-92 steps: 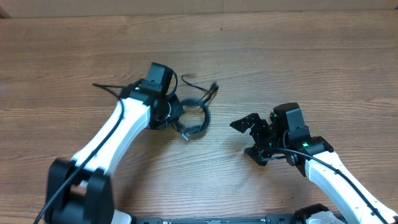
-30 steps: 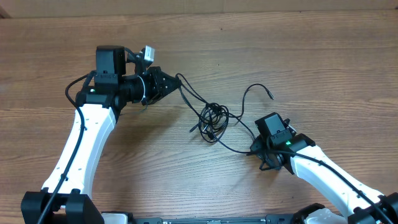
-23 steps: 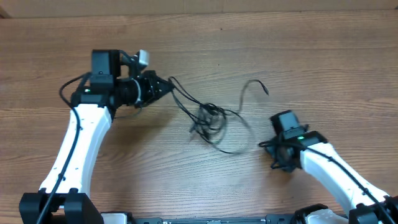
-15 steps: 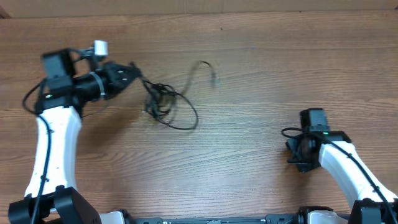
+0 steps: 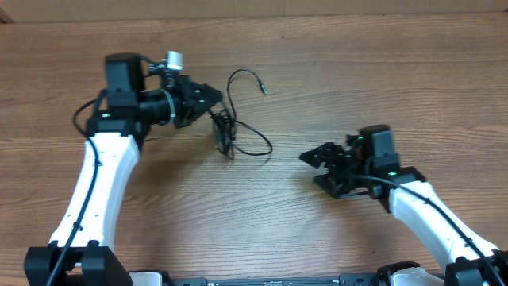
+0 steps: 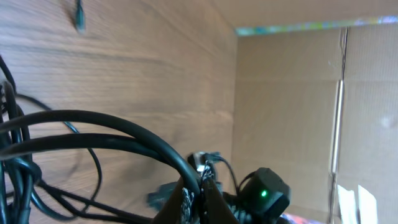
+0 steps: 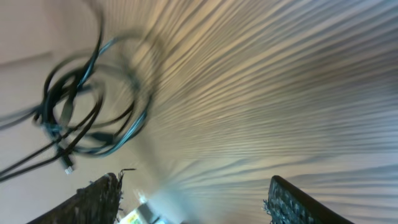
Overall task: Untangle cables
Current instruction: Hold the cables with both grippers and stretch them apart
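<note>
Cables (image 5: 226, 137) are pinched in my left gripper (image 5: 213, 104), which is closed on a few strands at the upper left edge of the tangle. In the left wrist view those strands arch thick and black right over my fingertips (image 6: 194, 198). From that grip the cables hang into a small knotted bundle that hangs in the air above the wooden table (image 5: 357, 71). A wide loop bulges out from the bundle on the side away from my left gripper. One loose strand curves up over the tangle and ends in a small plug (image 5: 261, 88) in the air above the bare wood. My right gripper (image 5: 316, 168) is well apart from the tangle, on the loop's side and nearer my base. It faces the bundle with its jaws spread wide and nothing between them. In its blurred wrist view the two fingers (image 7: 99, 198) frame bare wood, with the tangle ahead and off to one side. A cardboard wall (image 6: 286, 93) stands past the table's far edge.
</note>
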